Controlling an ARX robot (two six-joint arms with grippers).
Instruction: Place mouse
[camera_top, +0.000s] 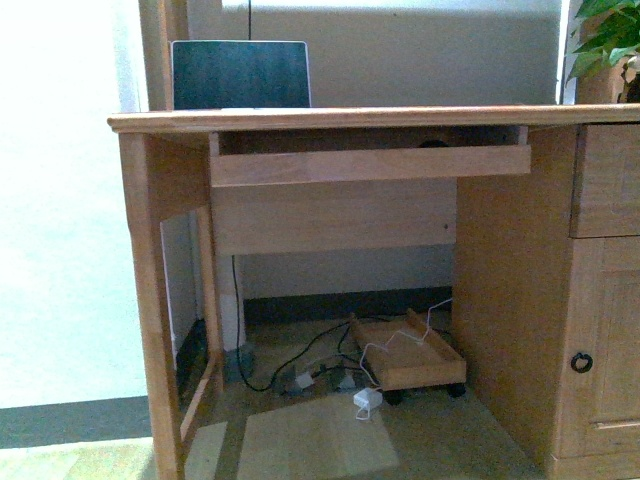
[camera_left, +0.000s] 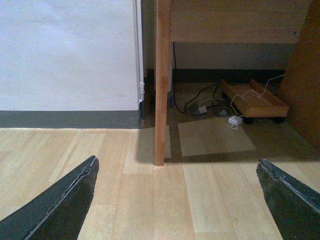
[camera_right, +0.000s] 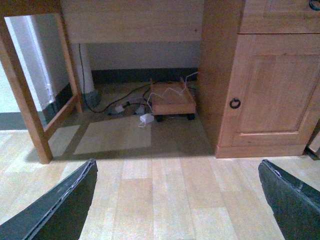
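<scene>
A small dark rounded shape (camera_top: 432, 143) peeks over the front lip of the desk's pull-out tray (camera_top: 370, 164). It could be the mouse, but too little shows to tell. No mouse shows in either wrist view. My left gripper (camera_left: 176, 162) is open and empty, low over the wooden floor in front of the desk's left leg (camera_left: 161, 85). My right gripper (camera_right: 176, 163) is open and empty, low over the floor in front of the desk's knee space. Neither arm shows in the front view.
A laptop (camera_top: 240, 75) stands on the wooden desk top (camera_top: 350, 118). A plant (camera_top: 610, 40) is at the far right. A cabinet door with a ring handle (camera_right: 235, 103) is on the right. A wheeled wooden stand (camera_top: 410, 355), cables and a white adapter (camera_top: 367, 400) lie underneath.
</scene>
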